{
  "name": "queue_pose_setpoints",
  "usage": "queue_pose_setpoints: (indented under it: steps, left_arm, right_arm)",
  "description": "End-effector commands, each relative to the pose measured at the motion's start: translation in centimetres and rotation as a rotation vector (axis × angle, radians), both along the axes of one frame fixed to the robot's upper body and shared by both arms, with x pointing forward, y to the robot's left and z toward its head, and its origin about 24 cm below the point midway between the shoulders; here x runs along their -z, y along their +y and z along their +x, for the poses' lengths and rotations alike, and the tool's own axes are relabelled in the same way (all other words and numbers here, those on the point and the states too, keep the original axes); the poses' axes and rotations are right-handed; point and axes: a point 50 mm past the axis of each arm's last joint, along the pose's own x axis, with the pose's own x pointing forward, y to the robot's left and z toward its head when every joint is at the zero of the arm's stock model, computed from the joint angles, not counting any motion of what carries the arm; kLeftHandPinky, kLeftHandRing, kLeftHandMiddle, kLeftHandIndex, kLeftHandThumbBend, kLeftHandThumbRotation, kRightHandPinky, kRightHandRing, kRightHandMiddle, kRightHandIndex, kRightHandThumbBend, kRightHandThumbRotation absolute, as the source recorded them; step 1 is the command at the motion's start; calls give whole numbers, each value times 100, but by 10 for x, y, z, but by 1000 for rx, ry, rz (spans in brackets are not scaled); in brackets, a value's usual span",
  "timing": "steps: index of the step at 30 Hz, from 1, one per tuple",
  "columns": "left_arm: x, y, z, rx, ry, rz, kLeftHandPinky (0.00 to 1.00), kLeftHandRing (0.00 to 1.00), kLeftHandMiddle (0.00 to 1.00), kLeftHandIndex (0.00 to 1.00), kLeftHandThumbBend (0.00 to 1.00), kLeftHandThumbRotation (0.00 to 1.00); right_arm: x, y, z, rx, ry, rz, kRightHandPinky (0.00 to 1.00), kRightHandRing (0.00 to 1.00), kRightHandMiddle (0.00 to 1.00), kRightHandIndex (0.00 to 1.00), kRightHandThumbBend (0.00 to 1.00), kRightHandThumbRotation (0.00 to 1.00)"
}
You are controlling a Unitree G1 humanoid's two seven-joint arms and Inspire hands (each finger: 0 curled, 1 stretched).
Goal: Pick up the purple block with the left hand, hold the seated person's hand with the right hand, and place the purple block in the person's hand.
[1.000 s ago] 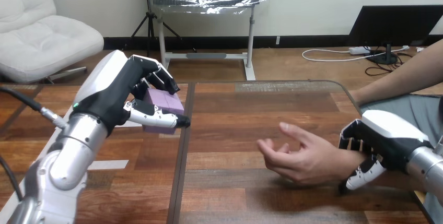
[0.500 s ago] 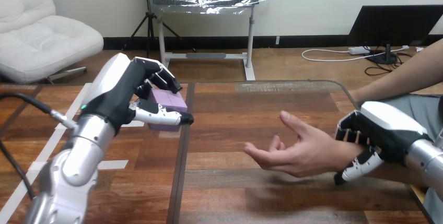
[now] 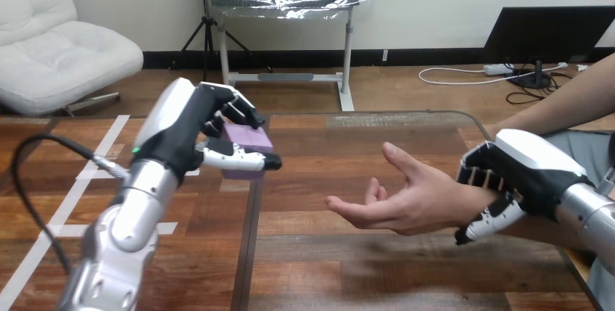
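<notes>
The purple block [image 3: 244,139] is held above the table at the left, with my left hand [image 3: 190,131] shut on it: curled fingers over its top, thumb under its front. The person's hand [image 3: 401,199] lies palm up over the middle right of the table, fingers pointing left. My right hand [image 3: 518,173] is curled round the person's wrist, fingers over the top and thumb below. A wide gap separates the block from the open palm.
The wooden table [image 3: 312,260] has a dark seam running front to back under the block. The person's forearm [image 3: 562,112] comes in from the right edge.
My left hand has carried the purple block to the right. My right hand and the person's hand have shifted left, and the palm has opened and risen a little.
</notes>
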Motion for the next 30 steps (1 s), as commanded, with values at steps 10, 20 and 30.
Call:
queue_pose_setpoints:
  steps: [10,20,30]
  left_arm:
    - [-15,-25,29,52,-56,-81,42,42,45,44,72,0]
    - [-12,-39,38,76,-34,-96,43,43,45,44,73,0]
    - [-12,-55,44,110,-26,-122,41,42,45,44,74,0]
  right_arm:
    - [-3,40,4,-94,-8,105,31,36,42,45,89,0]
    - [-5,47,1,-115,-20,127,30,35,41,44,89,0]
    - [-9,55,0,-127,-25,128,31,36,42,44,89,0]
